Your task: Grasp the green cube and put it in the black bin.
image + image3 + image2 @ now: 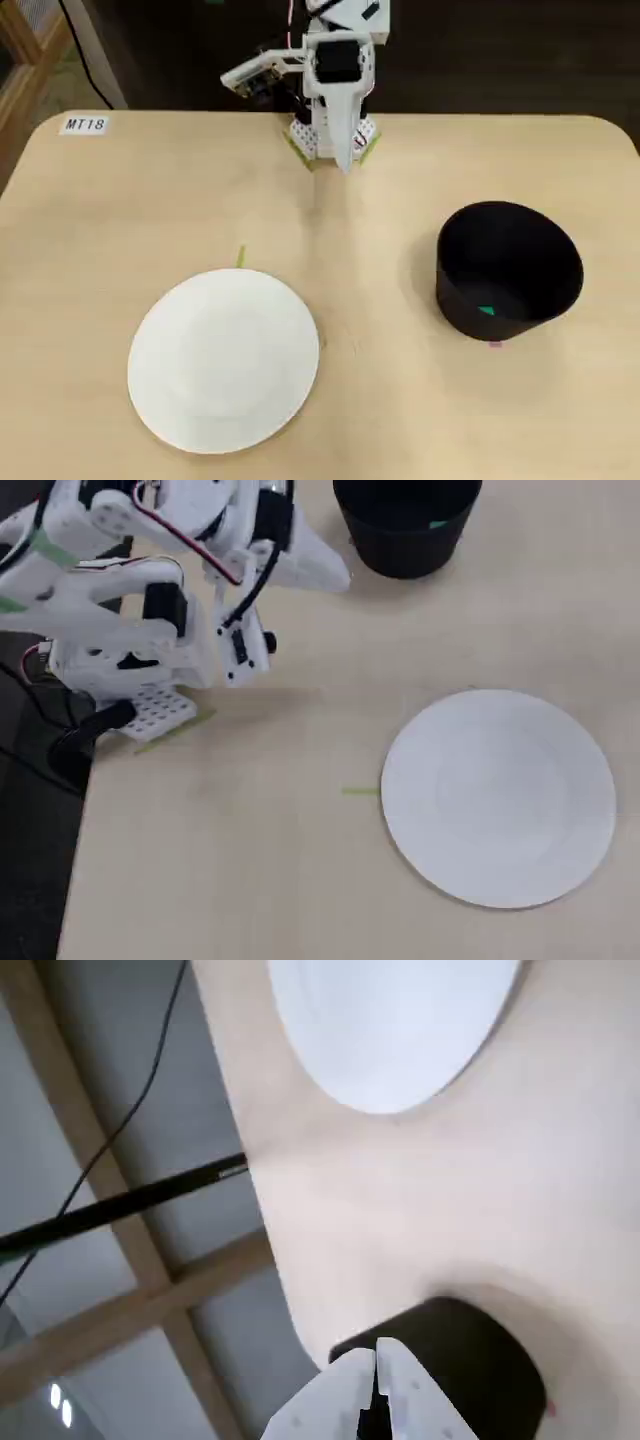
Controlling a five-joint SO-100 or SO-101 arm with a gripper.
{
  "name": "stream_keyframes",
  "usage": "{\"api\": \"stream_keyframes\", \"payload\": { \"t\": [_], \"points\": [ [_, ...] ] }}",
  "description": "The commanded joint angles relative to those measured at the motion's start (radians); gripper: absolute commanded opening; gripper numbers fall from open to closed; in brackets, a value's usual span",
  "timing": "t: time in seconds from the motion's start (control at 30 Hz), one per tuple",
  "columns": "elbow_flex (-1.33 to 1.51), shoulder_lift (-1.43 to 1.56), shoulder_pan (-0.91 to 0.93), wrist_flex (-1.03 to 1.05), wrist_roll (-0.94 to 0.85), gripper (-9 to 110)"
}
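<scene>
The green cube (pixel 487 311) lies inside the black bin (pixel 508 271) at the right of the table in a fixed view; a green bit (pixel 437 524) also shows inside the bin (pixel 405 520) at the top of a fixed view. My white gripper (pixel 346 160) is folded back at the arm's base at the table's far edge, shut and empty. In the wrist view the shut fingertips (pixel 376 1355) point toward the bin (pixel 470 1360).
A white plate (pixel 224 358) lies at the front left of the table, also in a fixed view (pixel 498 796) and in the wrist view (pixel 390 1020). A label reading MT18 (pixel 84 125) is at the far left corner. A short green tape mark (pixel 240 257) lies behind the plate.
</scene>
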Motion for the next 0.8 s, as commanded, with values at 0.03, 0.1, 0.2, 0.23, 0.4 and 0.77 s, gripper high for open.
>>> {"api": "stream_keyframes", "payload": {
  "t": [0.03, 0.1, 0.2, 0.23, 0.4, 0.77],
  "points": [
    [0.213, 0.244, -0.011, -0.015, 0.02, 0],
    [0.258, 0.242, -0.015, -0.017, 0.0, 0],
    [0.311, 0.242, -0.009, -0.015, -0.038, 0],
    [0.331, 0.242, -0.009, -0.02, -0.046, 0],
    [0.411, 0.242, -0.017, -0.031, -0.078, 0],
    [0.512, 0.242, -0.023, -0.037, -0.101, 0]
  ]
}}
